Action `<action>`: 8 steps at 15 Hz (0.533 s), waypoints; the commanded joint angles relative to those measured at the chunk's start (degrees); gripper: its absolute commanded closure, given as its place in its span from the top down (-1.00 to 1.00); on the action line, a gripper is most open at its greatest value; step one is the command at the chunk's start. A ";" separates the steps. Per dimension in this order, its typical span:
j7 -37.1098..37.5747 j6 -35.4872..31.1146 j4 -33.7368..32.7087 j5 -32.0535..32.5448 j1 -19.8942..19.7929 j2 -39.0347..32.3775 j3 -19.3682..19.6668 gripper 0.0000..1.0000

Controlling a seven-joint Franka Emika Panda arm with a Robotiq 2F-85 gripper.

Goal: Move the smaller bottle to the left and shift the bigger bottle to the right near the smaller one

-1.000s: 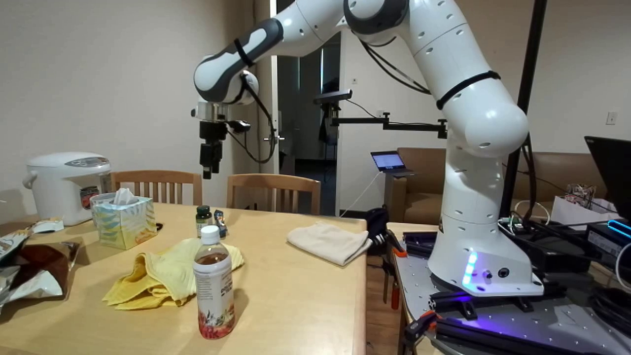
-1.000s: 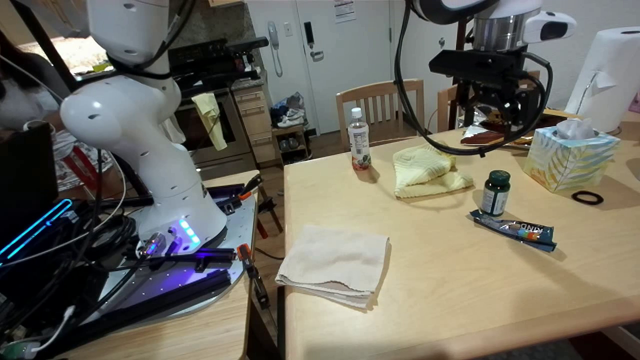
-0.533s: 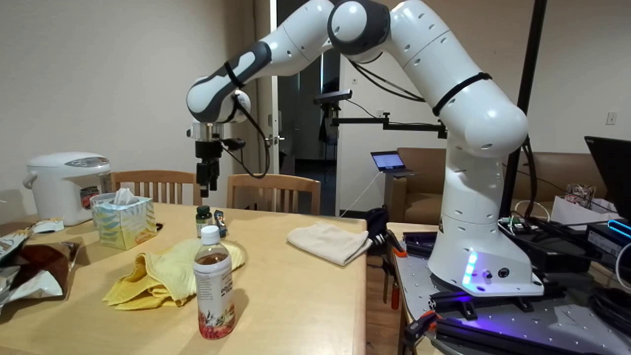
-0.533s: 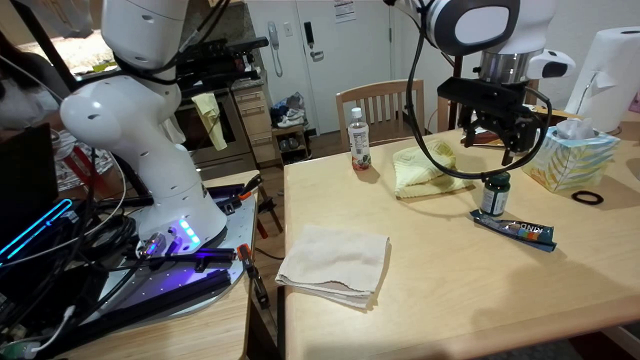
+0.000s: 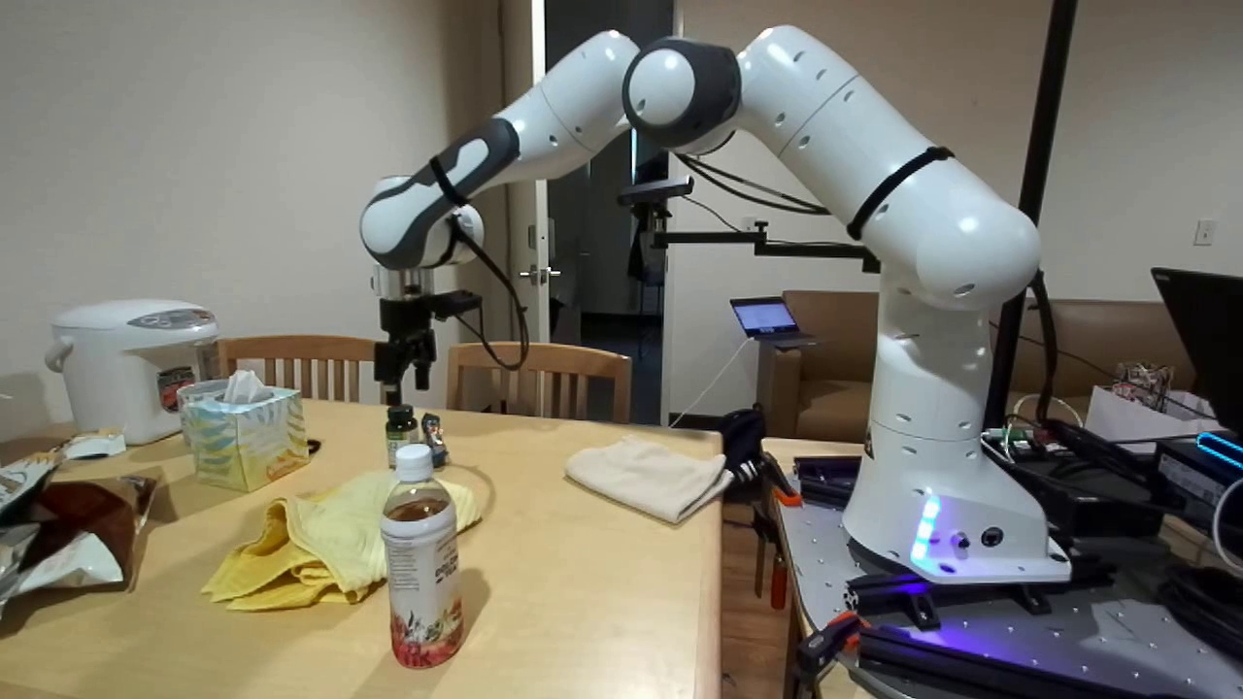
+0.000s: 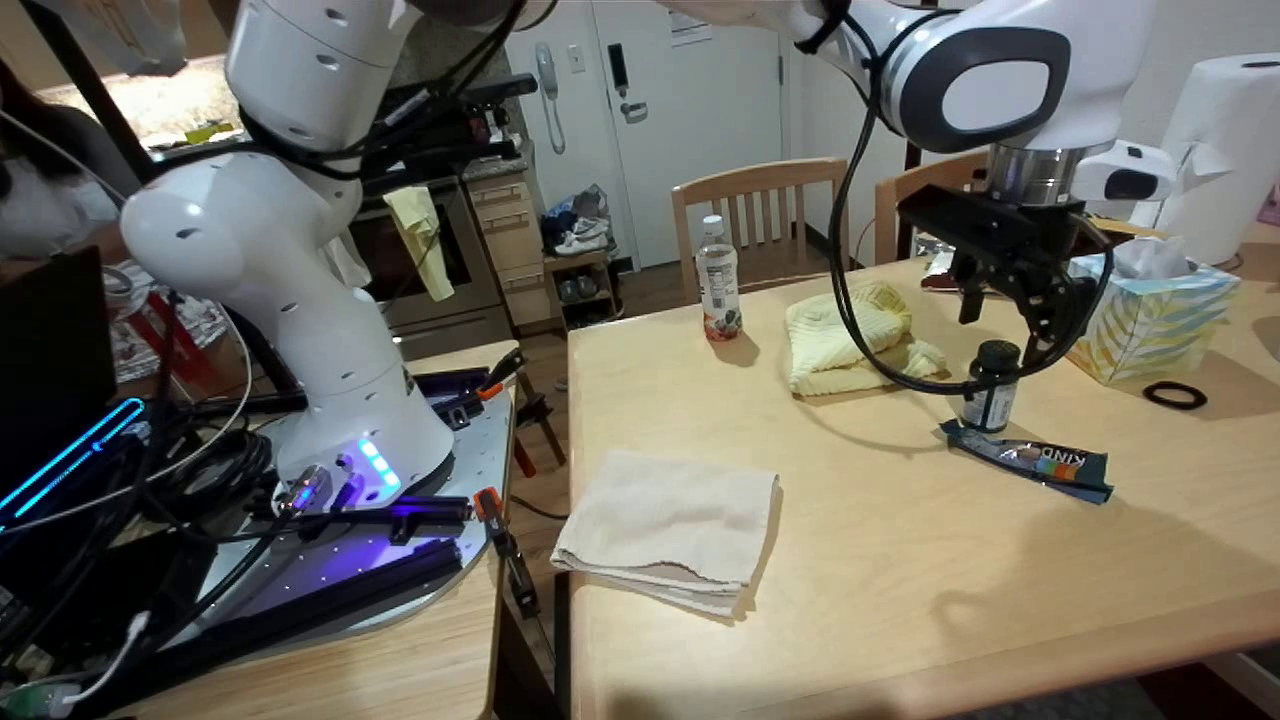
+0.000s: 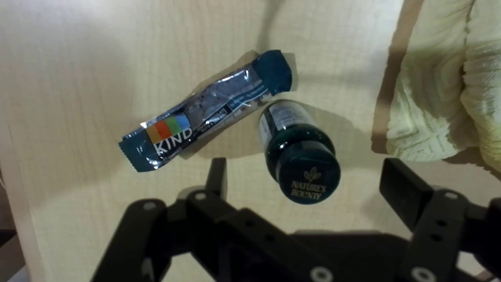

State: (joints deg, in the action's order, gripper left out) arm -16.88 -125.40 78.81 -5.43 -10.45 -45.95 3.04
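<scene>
Gripper (image 7: 309,184) has come down since prev. frame, fingers (image 7: 403,192) spread; smaller bottle (image 7: 299,152) stands upright on table (image 6: 850,540) just beside KIND bar (image 7: 209,111), btwn & below tips in wrist view. Next: prob. straight down.

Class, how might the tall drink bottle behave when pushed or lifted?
The tall bottle may tip if pushed high up, being upright and narrow. It is probably fairly heavy, as brown drink shows near its top.
</scene>
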 commanded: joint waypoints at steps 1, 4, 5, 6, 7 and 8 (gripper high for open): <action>6.09 2.70 -5.41 2.17 0.71 -3.66 0.84 1.00; 7.50 4.37 -7.41 2.02 0.74 -4.98 0.24 1.00; 7.01 5.18 -8.04 1.78 0.68 -5.34 -0.25 1.00; 7.13 5.79 -8.69 1.88 0.91 -5.73 -0.27 1.00; 6.75 6.57 -9.26 1.70 0.91 -6.09 -0.59 1.00; 6.62 7.04 -9.76 1.55 0.92 -6.40 -0.81 1.00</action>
State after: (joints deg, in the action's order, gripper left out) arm -11.58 -121.23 72.90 -4.56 -9.43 -50.26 3.10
